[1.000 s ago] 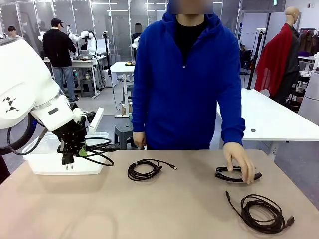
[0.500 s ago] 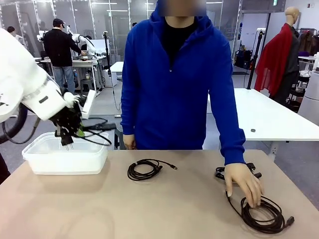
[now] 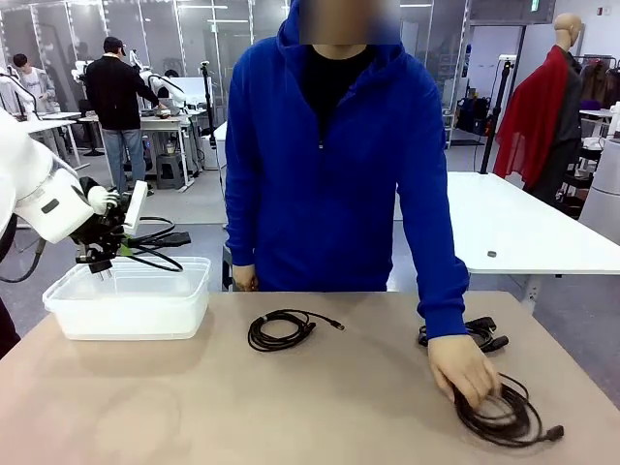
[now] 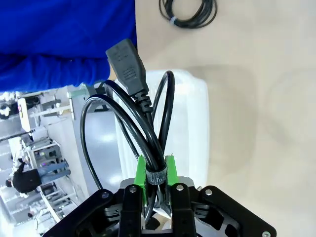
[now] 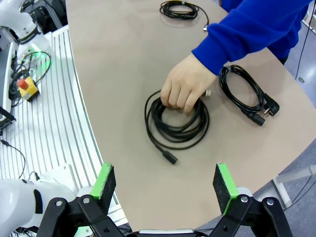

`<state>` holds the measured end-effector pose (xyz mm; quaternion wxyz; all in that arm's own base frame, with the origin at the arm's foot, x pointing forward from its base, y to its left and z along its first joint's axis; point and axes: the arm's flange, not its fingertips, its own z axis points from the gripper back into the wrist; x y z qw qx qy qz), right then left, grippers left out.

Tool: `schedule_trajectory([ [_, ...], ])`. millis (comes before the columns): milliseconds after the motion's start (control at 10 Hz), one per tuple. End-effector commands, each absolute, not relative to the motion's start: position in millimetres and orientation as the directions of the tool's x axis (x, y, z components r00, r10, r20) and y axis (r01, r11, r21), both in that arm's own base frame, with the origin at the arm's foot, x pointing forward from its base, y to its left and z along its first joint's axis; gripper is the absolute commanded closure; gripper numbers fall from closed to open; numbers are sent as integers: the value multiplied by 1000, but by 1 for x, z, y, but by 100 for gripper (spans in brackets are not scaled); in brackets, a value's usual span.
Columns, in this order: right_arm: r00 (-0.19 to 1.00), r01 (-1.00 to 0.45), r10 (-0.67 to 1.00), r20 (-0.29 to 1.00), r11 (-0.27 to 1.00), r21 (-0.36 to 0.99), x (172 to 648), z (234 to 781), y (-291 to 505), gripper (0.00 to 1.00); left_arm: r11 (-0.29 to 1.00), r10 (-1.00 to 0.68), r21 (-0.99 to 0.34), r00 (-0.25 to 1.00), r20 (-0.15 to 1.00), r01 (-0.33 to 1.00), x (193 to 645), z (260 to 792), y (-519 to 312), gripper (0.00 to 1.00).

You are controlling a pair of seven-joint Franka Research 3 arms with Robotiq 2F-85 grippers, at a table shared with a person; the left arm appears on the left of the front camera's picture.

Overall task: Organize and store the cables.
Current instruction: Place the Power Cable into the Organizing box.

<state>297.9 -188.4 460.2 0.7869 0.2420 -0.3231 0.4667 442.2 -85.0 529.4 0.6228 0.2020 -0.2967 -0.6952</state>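
The cables (image 3: 281,329) are black. The tabletop (image 3: 310,407) is plain beige. The bin (image 3: 126,315) is milky white. The person's sleeve (image 3: 436,242) is bright blue. The fingers (image 5: 104,180) are black with green pads. The arm (image 3: 44,199) is white.

Lighting's bright and even here, coming from the ceiling lights (image 3: 208,8) up top in the front view. Shadows stay soft, just a thin one under the coil (image 3: 281,330) mid-table. The table (image 3: 320,407) has a faint sheen, no hard glare. The 2 wrist views bend at the edges, and the table rim curves hard. The white left arm (image 3: 39,194) looks slightly blown out.
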Motion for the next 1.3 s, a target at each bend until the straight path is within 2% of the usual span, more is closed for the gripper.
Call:
schedule_trajectory([
  [0,334,-895,570,751,442,62,297,459,-187,0,1,-988,665,-100,115,746,464,539,-62,82],
  [400,334,-895,570,751,442,62,297,459,-187,0,126,-985,561,34,172,818,519,532,-20,82],
  [1200,334,-895,570,751,442,62,297,459,-187,0,177,-979,450,111,168,875,581,481,12,82],
])
